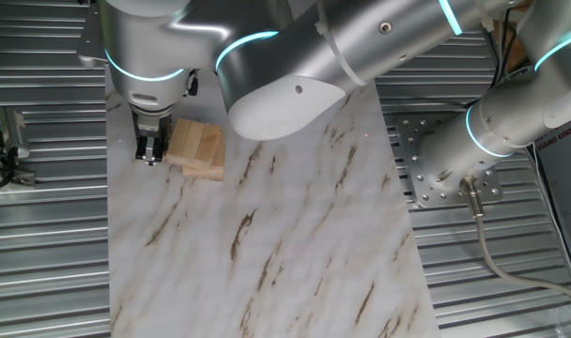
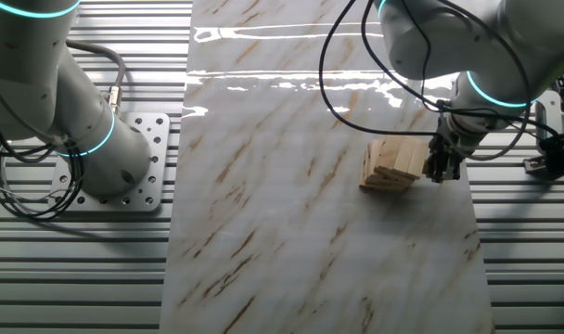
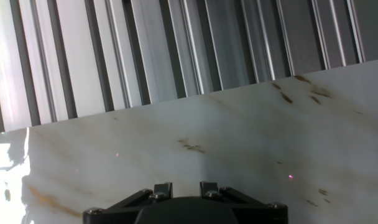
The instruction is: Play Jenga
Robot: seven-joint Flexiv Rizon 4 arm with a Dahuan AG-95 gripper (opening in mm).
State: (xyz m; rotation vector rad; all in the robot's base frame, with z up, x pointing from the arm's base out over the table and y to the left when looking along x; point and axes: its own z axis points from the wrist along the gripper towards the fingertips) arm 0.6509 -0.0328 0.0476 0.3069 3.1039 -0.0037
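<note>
The Jenga stack (image 1: 197,148) is a small pile of pale wood blocks on the marble board (image 1: 267,244), near its far left corner. It also shows in the other fixed view (image 2: 393,164). My gripper (image 1: 151,152) stands low just to the left of the stack, close against its side, with the fingers partly open and nothing between them. In the other fixed view the gripper (image 2: 442,167) is at the stack's right side. The hand view shows only the finger stubs (image 3: 163,188), bare marble and ribbed metal table; the stack is out of that view.
Ribbed metal table (image 1: 41,235) surrounds the board on all sides. The arm's base plate (image 1: 445,169) is bolted to the right of the board. A small metal fixture (image 1: 8,136) sits left of the board. Cables (image 2: 356,83) hang over the board's far part.
</note>
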